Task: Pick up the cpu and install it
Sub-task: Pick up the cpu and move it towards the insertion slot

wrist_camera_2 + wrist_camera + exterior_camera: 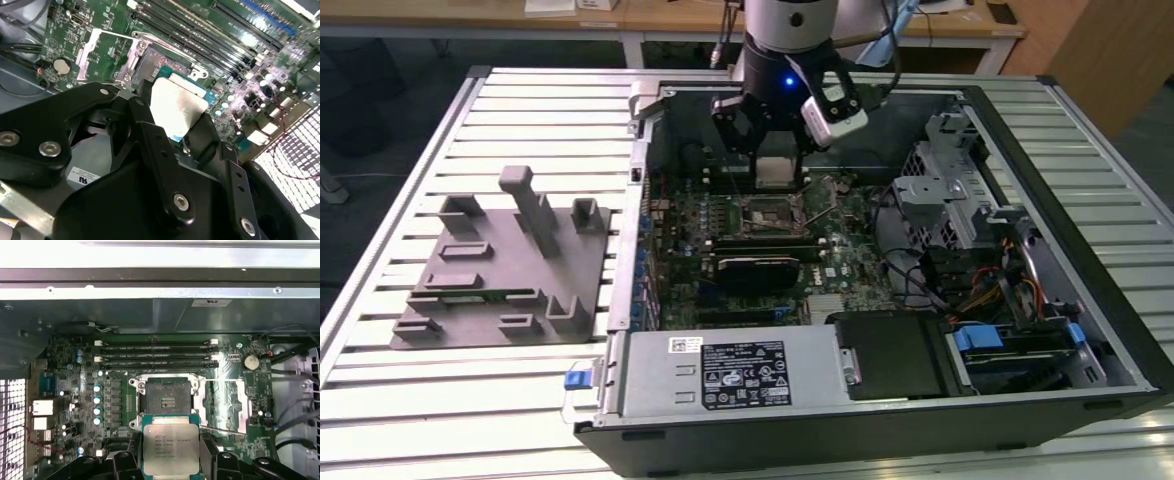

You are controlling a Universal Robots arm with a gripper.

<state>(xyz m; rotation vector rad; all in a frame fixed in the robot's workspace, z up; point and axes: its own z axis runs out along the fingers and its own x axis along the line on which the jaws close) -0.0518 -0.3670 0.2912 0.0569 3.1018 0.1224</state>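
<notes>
**Hidden or unclear.** In the exterior view, a grey fixture (500,265) is recorded at the left on the slatted table (400,400); the shapes of its recesses are hard to make out. To its right an open case (881,440) is seen, part of its far wall hidden behind the arm (787,30). The arm itself is cut off at the top edge. At that view's right, the drive cage (961,200) is partly masked by cables. The near edge of the cpu (170,447) is cut off in the first wrist view, and one corner is covered by gripper parts in the second wrist view.

**Pose.** The arm is held upright, wrist pointing down, with the gripper (775,176) lowered inside the case above the motherboard (707,240). The jaws are pressed against two opposite edges of the cpu, one finger (134,452) on each side. The chip is carried with its silver lid turned away from the board. It is held just beside the socket (167,397) and is not seated. The socket is open and bare, its bracket (231,405) swung aside.

**Counts.** One fixture, one case, one arm, one cpu, one socket, two fingers and one coin cell (251,361) are noted. Four memory slots (155,357) are seen above the socket in the first wrist view.
</notes>
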